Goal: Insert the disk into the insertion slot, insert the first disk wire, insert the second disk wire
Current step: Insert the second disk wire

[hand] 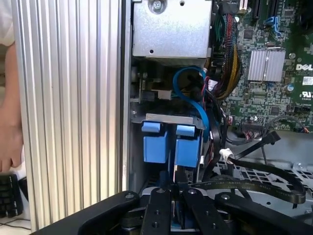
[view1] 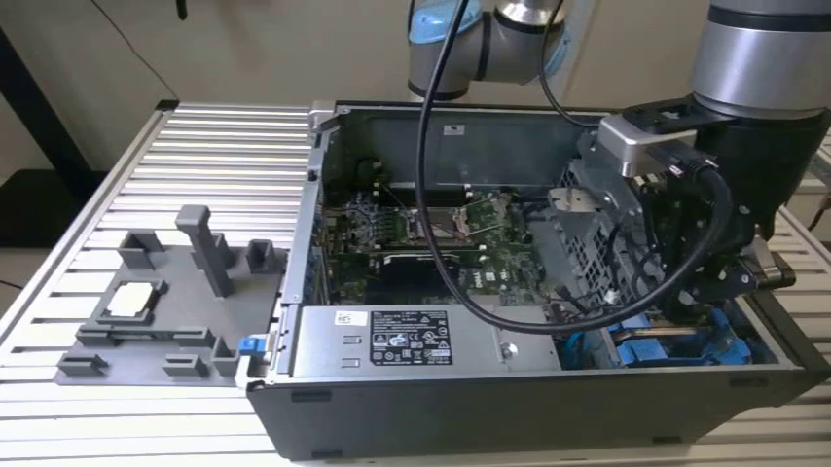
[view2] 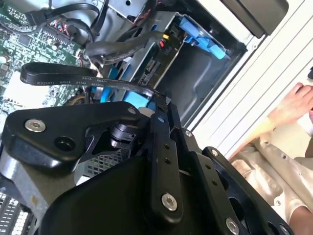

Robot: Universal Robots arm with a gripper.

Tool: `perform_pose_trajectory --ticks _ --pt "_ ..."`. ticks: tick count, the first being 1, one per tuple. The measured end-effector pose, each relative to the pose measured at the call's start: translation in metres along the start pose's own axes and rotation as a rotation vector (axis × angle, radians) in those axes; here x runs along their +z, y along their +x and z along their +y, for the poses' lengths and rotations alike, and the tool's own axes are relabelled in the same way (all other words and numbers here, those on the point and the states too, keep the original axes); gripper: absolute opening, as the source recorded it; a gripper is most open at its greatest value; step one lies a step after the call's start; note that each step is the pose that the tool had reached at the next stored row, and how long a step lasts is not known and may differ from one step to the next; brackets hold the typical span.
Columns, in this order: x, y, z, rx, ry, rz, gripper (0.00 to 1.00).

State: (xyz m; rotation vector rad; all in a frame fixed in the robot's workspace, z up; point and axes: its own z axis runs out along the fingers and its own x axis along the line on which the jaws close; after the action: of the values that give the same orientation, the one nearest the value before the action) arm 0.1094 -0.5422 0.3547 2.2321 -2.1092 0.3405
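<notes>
The disk sits in the insertion slot (view2: 193,73), and its bright blue frame (view2: 200,36) shows at the front corner of the computer case at the exterior view's right (view1: 675,345). The frame's blue tabs (hand: 156,142) lie just beyond my fingertips. My gripper (hand: 176,191) is low in that corner, shut on the end of a flat black disk wire (hand: 254,183). That wire (view2: 83,81) runs from the motherboard side to my gripper (view2: 159,103). A blue wire (hand: 195,98) loops above the tabs.
The open case (view1: 520,409) stands on a ribbed aluminium table (view1: 208,156). Inside are the motherboard (view1: 415,233), a labelled power-supply box (view1: 403,341) and a perforated metal cage (view1: 591,229). A grey fixture tray (view1: 156,311) lies at the exterior view's left. A person's hand (view2: 298,103) rests beside the table.
</notes>
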Motion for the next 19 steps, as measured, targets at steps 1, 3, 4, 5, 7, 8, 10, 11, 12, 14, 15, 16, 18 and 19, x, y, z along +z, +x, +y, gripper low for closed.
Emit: perform_pose_trajectory --ticks 1,3,4,5,7,8,10,11,12,14,15,16,18,19 --pt "0.0 0.0 0.0 0.0 0.0 0.0 0.16" --pt "0.0 0.0 0.0 0.0 -0.0001 0.0 0.16" --pt "0.0 0.0 0.0 0.0 -0.0001 -0.0001 0.16" --pt "0.0 0.0001 -0.0001 0.001 0.0 -0.0054 0.16" --pt "0.0001 0.0 -0.0001 0.005 0.0016 -0.0385 0.16" --pt "0.0 0.0 -0.0001 0.008 0.0022 -0.0567 0.16" --pt "0.0001 0.0 -0.0001 0.013 0.0037 -0.0927 0.16" --pt "0.0001 0.0 -0.0001 0.016 0.0044 -0.1095 0.16" --pt "0.0001 0.0 -0.0001 0.019 0.0051 -0.1278 0.16" --pt "0.0001 0.0001 -0.0001 0.024 0.0063 -0.1584 0.16" --pt "0.0002 0.0003 -0.0001 0.026 0.0067 -0.1697 0.16" --pt "0.0003 0.0009 -0.0003 0.027 0.0068 -0.1753 0.16" --pt "0.001 0.004 -0.0007 0.027 0.0033 -0.1772 0.16" --pt "0.0014 0.006 -0.0009 0.026 -0.0004 -0.1774 0.16"
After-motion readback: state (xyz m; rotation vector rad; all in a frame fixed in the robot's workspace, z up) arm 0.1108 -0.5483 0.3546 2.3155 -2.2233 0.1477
